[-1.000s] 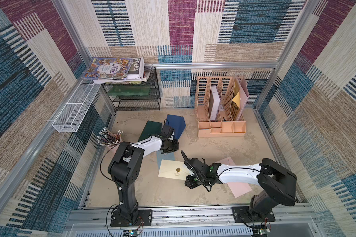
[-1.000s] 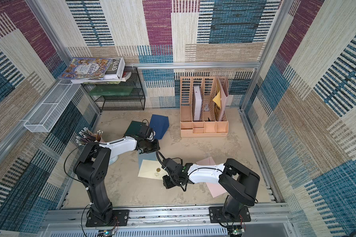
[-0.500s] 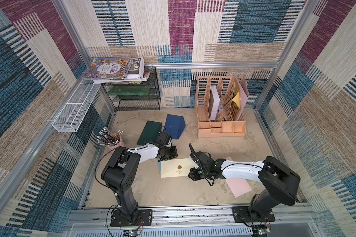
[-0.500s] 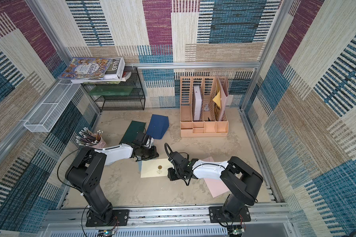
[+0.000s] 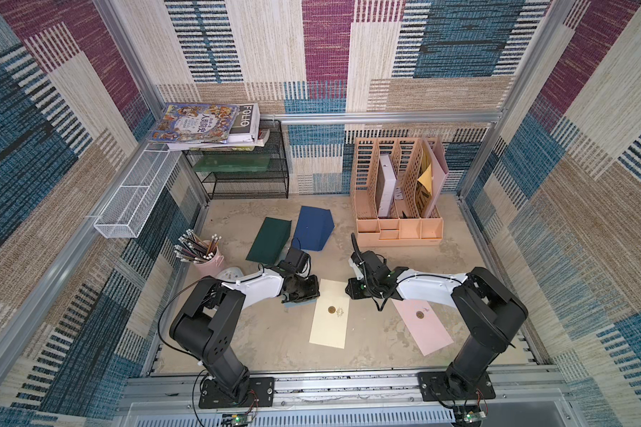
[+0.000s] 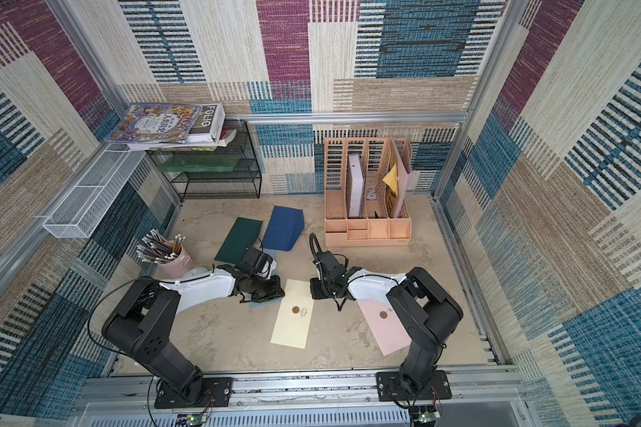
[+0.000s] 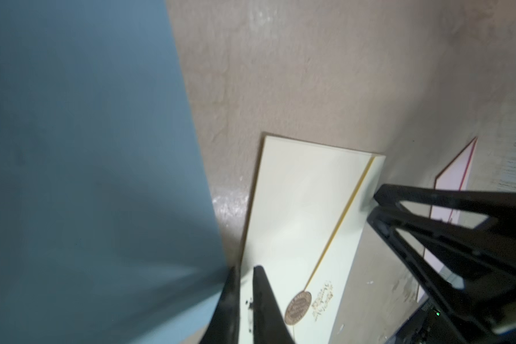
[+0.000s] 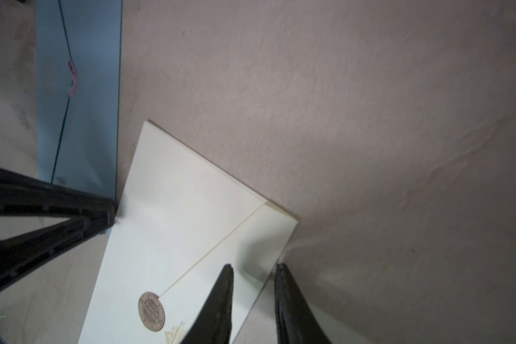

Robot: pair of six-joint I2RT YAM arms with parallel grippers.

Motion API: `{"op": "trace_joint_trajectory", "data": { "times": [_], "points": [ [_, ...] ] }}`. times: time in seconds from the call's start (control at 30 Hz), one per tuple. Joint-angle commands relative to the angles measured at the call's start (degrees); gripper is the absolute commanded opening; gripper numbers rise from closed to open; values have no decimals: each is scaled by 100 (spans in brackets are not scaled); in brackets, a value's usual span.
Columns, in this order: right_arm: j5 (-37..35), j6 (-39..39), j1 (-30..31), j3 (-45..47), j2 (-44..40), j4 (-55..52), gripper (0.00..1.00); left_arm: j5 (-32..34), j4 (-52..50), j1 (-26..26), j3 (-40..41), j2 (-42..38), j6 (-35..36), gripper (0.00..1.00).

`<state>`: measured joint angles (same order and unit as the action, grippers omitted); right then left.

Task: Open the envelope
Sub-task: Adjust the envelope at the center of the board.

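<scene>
A cream envelope (image 5: 330, 318) is laid flat on the tabletop (image 5: 267, 344) between the two arms, flap down and sealed with a round brown wax seal (image 5: 332, 309); gold print is seen just beside the seal. The same envelope is shown in a top view at (image 6: 294, 318).

The left gripper (image 5: 301, 292) is positioned at the envelope's far left corner, over a light blue envelope (image 5: 299, 305) that is mostly hidden under it. In the left wrist view the left gripper (image 7: 244, 275) is seen with its fingers nearly together, only a thin gap left; nothing is seen between them, so it is taken as closed and empty. Its tips are placed at the cream envelope's (image 7: 304, 226) edge, beside the blue envelope (image 7: 87, 178).

The right gripper (image 5: 353, 292) is set at the envelope's far right corner. In the right wrist view the right gripper (image 8: 254, 272) is seen partly open, one finger over the cream envelope (image 8: 185, 232) and the other just off its edge, so the edge is straddled. The paper is not pinched.

A pink envelope (image 5: 422, 325) with its own seal is laid to the right, partly under the right arm. A dark green envelope (image 5: 269, 240) and a navy envelope (image 5: 313, 227) are placed further back, near a peach file organizer (image 5: 398, 229). A pink pencil cup (image 5: 210, 260) is stood at the left.
</scene>
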<state>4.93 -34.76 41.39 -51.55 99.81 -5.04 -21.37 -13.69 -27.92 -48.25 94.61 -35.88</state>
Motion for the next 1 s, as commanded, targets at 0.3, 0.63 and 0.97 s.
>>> {"op": "trace_joint_trajectory", "data": {
  "times": [0.3, 0.63, 0.97],
  "points": [
    [-27, 297, -212, -238, 76, -819, 29, -147, 107, -38, 289, -570, -275, 15],
    [1637, -844, 2, 1264, -1928, -548, 49, -290, 479, -276, 714, -705, -536, 17],
    [2265, -2199, 198, 2216, -2343, 455, 58, 413, -216, -416, 1017, -1685, -637, 19]
  ]
}}
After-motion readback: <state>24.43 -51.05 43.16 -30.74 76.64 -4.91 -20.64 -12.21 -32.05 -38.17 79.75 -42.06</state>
